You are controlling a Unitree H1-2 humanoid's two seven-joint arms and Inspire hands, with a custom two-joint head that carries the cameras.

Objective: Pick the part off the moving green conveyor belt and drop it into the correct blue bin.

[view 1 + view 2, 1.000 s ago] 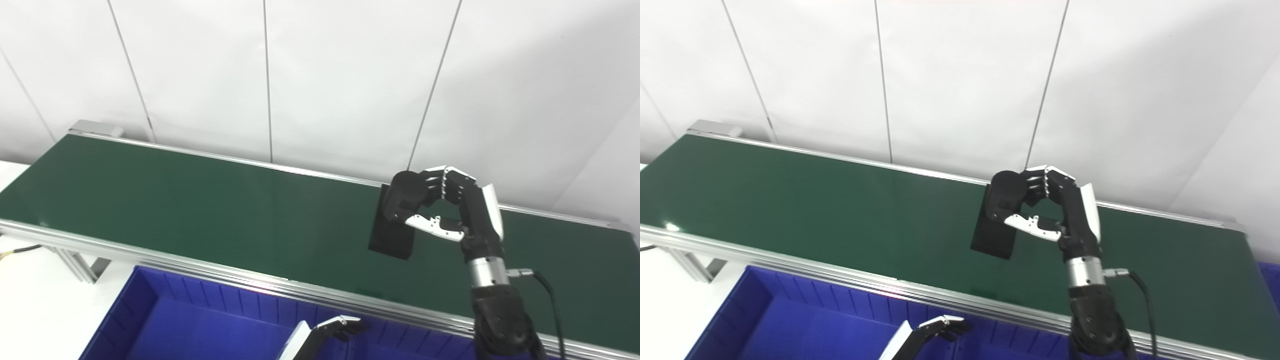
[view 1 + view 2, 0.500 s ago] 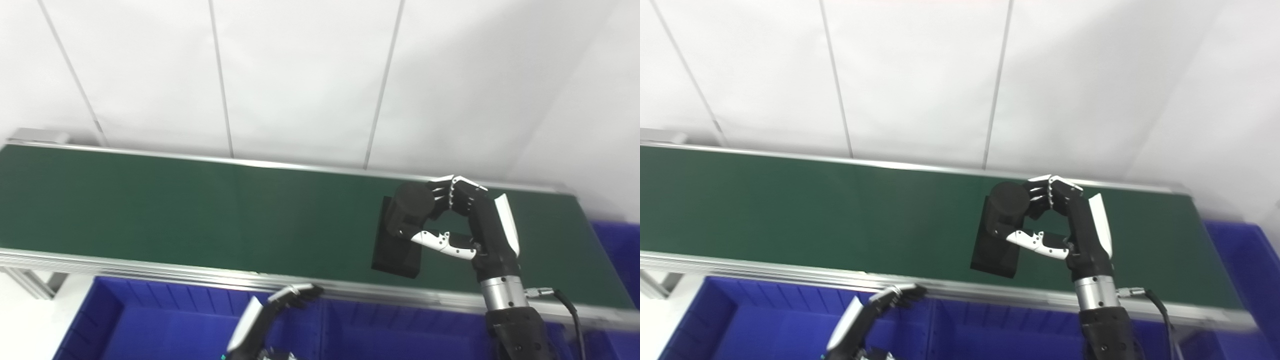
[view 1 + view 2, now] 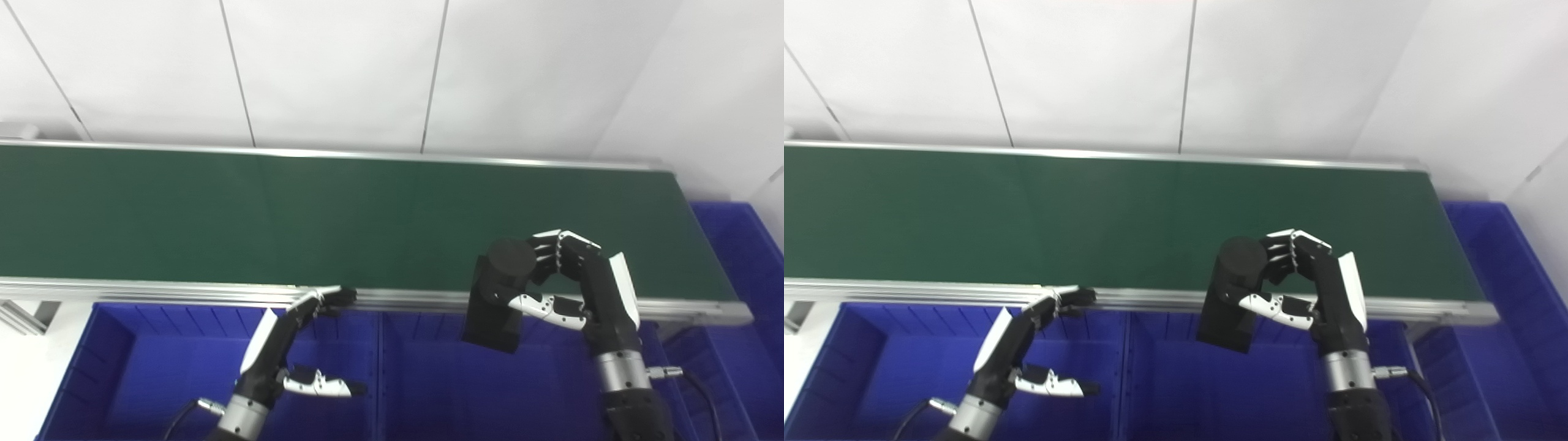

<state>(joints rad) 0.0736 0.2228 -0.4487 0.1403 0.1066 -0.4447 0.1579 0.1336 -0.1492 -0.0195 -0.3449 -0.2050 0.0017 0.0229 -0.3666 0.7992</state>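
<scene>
The part [image 3: 497, 294] is black: a short cylinder on a flat rectangular base plate. My right hand [image 3: 572, 288] is shut on the cylinder, holding it in the air over the near rail of the green conveyor belt [image 3: 245, 214] and above the middle blue bin [image 3: 429, 392]. My left hand [image 3: 288, 349] is open with nothing in it, hovering over the left blue bin [image 3: 153, 367], fingertips close to the belt's near rail. In the right eye view the part [image 3: 1234, 294] hangs the same way in my right hand [image 3: 1317, 288].
Another blue bin [image 3: 747, 245] stands past the belt's right end. An aluminium rail [image 3: 184, 291] edges the belt's near side, and a divider wall [image 3: 376, 367] separates the left and middle bins. A white panelled wall rises behind the belt.
The camera has tilted down and swung right, bringing the bins into view. My right hand has carried the part from over the belt toward me, past the near rail. My left hand has risen.
</scene>
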